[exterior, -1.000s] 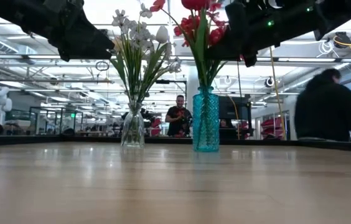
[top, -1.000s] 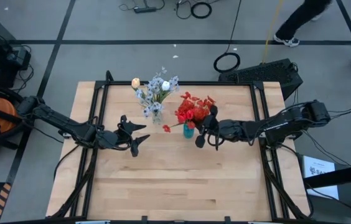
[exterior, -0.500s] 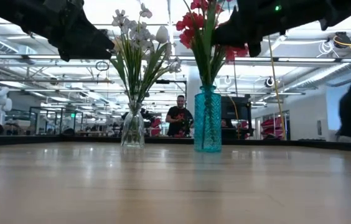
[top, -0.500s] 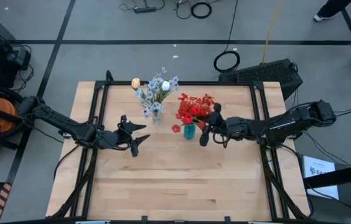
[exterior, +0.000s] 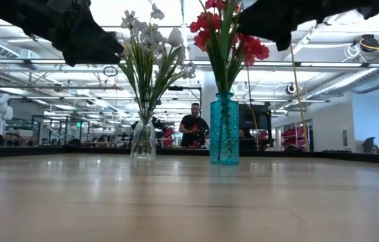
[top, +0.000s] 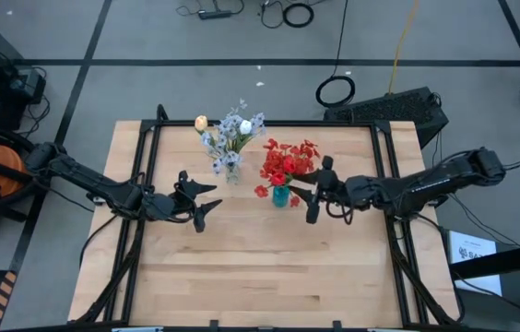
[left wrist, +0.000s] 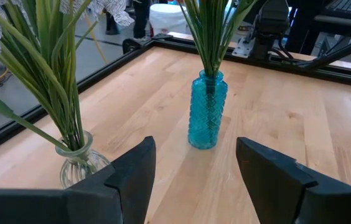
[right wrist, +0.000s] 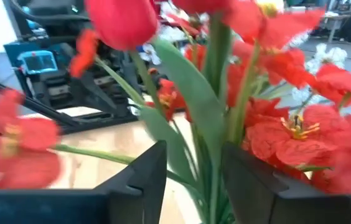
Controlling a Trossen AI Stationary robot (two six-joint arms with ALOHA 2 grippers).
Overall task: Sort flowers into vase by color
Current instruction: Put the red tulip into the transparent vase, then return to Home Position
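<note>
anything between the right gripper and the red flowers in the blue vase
Nothing visible does. The right gripper, fingers open, sits right beside the red flowers in the blue vase, with only bare table around it.

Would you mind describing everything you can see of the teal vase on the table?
The teal vase is a small, bottle-shaped vessel of what looks like translucent blue-green glass with a diamond-textured surface, a bulged body and a narrower neck. It stands upright on the wooden table, right of the clear vase and apart from it. Green stems fill its mouth, carrying the red flowers. The right gripper hangs open beside it, not touching it.
</note>
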